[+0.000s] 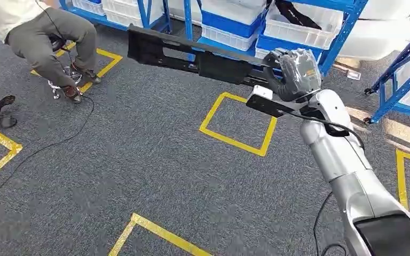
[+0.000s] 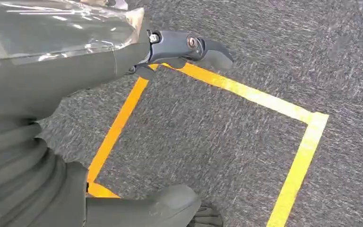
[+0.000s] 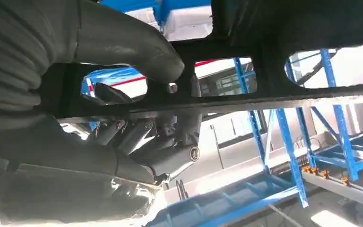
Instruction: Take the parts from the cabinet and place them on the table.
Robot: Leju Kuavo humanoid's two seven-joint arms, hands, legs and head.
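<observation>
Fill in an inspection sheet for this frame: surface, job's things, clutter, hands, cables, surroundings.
Surface: grey carpet floor marked with yellow tape squares; no table seen.
Job's things: long flat black plastic part with cut-out openings, held roughly level above the floor.
Clutter: nothing seen.
Hands: right hand grips the part at one end, thumb pressed on its face; left hand hangs over the carpet, holding nothing, whether open or shut unclear.
Cables: thin black cable across the carpet; black cable along the right arm.
Surroundings: blue metal shelving with white bins; a seated person's legs on a wheeled stool.
</observation>
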